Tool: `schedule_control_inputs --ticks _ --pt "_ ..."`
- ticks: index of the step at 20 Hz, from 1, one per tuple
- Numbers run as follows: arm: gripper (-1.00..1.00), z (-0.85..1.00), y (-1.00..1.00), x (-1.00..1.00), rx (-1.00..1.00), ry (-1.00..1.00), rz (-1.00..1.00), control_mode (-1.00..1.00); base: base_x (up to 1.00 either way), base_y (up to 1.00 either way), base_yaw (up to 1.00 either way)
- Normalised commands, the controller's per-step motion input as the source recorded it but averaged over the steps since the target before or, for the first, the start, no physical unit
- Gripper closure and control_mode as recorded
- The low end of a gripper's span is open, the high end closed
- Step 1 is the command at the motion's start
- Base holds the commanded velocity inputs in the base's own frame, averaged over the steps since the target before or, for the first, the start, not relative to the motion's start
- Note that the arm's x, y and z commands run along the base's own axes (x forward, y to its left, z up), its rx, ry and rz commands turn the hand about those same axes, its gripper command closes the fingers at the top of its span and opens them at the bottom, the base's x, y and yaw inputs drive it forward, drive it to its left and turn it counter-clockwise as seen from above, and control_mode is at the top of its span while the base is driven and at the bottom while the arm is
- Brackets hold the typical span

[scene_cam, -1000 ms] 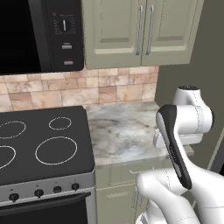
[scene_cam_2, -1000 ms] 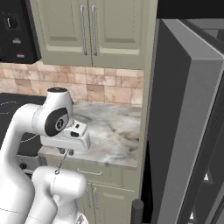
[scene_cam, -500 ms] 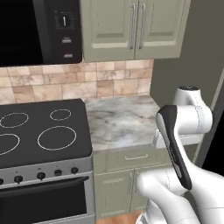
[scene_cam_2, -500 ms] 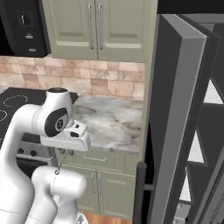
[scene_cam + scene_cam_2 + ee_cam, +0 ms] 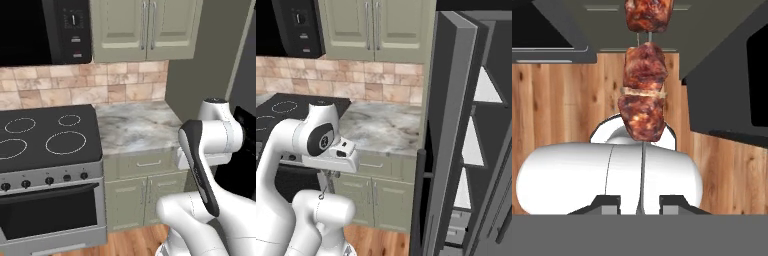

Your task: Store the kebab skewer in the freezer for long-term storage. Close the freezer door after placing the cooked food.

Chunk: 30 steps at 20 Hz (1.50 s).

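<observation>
- Plainly, the biggest hazard is the freezer door (image 5: 453, 135), standing open edge-on between the arm and the freezer (image 5: 481, 165); a wide swing of the arm toward the white shelves could clip that edge and knock the door or the load.
- Next, the marble countertop (image 5: 134, 125) and the cabinet fronts under it sit close beside the arm, so a base turn made too tight could brush the hanging food against them.
- The kebab skewer (image 5: 644, 95) hangs from the hand over the wooden floor and the robot's own white body, its meat chunks well out from the grip; that far-out weight could make the thin metal stick pivot or slide.
- The fingers (image 5: 641, 202) are nearly closed, pinching only the bare end of the stick; I judge so slim a hold the likeliest to slip on a jerk.
- Smallest worry: a skewer laid so it pokes past the shelf edge would likely stop the door from shutting fully.
</observation>
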Motion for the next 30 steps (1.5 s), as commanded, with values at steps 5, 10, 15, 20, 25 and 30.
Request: schedule_control_inputs --ticks 5,10,15,20,25,30 --pt "1.0 0.0 0.0 0.0 0.0 0.0 0.0 1.0 -0.55 0.0 -0.03" --pt "1.0 0.0 0.0 0.0 0.0 0.0 0.0 1.0 -0.56 0.0 -0.07" --pt "1.0 0.0 0.0 0.0 0.0 0.0 0.0 1.0 -0.5 0.0 -0.08" --pt "1.0 0.0 0.0 0.0 0.0 0.0 0.0 1.0 -0.46 0.0 -0.14" --pt "1.0 0.0 0.0 0.0 0.0 0.0 0.0 1.0 -0.39 0.0 -0.3" --pt "1.0 0.0 0.0 0.0 0.0 0.0 0.0 1.0 -0.26 -0.03 -0.44"
